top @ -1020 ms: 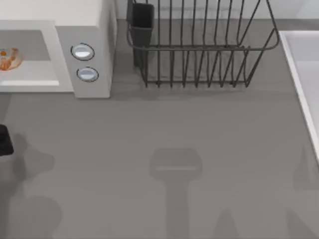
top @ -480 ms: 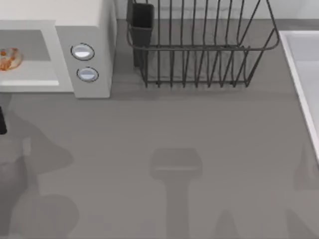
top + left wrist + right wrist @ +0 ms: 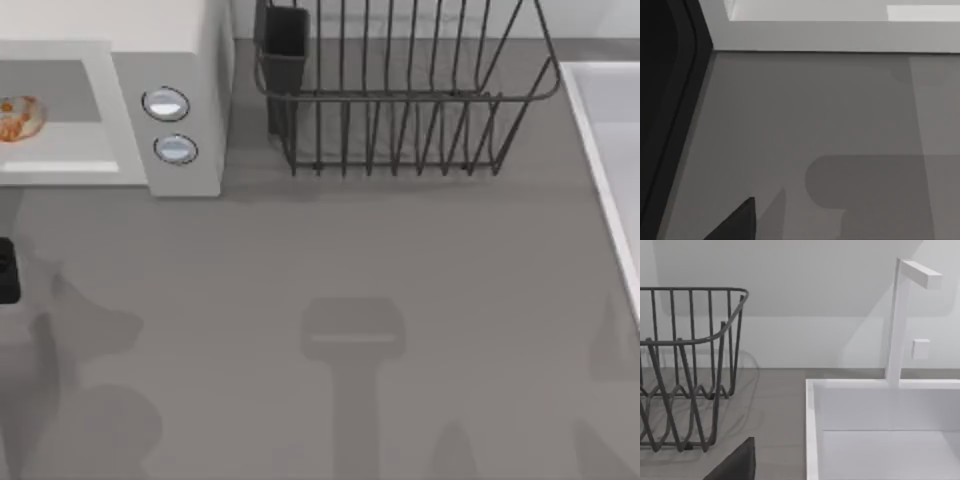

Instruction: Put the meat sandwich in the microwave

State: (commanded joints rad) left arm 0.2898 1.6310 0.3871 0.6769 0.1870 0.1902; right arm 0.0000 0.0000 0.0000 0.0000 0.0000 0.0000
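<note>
Jaws first, and it's a no-call on both arms: how they stand can't be told, and nothing is seen held in either.

Now the meat sandwich [image 3: 18, 117]. It's lying on the pale floor of the cavity, inside the microwave [image 3: 190, 60] at the table's far left, bun down flat with the orange-red filling showing. It sits well back from the front lip and touches no wall that can be seen.

Just out front of the microwave, the left gripper [image 3: 5, 270] hangs at the table's [image 3: 400, 260] left edge, apart from the appliance. Its wrist camera looks along bare tabletop to the microwave's front rim [image 3: 840, 35], with a dark panel [image 3: 660, 100] to one side, probably the open door, though that's a guess.

Going by that, the placing step looks finished and the task is near its end. If anything is left, it's clearing the left arm away without clipping that panel or the front lip.

Over on the right, the right gripper [image 3: 735, 465] is parked, facing the wire rack [image 3: 685, 365] and the white sink [image 3: 812, 430].
</note>
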